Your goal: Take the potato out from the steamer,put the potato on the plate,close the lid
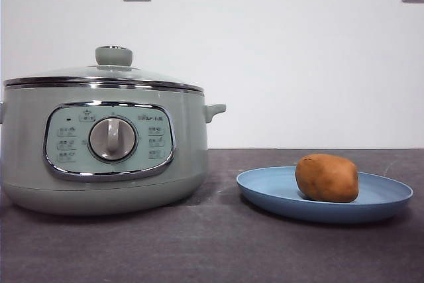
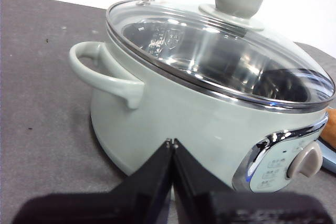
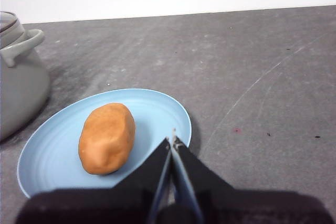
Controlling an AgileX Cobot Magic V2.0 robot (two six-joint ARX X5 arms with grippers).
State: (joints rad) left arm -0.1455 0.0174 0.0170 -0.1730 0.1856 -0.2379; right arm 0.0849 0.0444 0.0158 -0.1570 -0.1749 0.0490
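Glass domed lid (image 1: 106, 71) seated on steamer (image 1: 106, 157), oval potato (image 1: 326, 177) on matte plate (image 1: 265, 190), left hand (image 2: 171, 141) and right hand (image 3: 172, 139) both closed, empty

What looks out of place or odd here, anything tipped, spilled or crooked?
Nothing stands out. The lid sits level on the steamer, the potato rests on the plate, and both the left gripper and right gripper are shut and empty.
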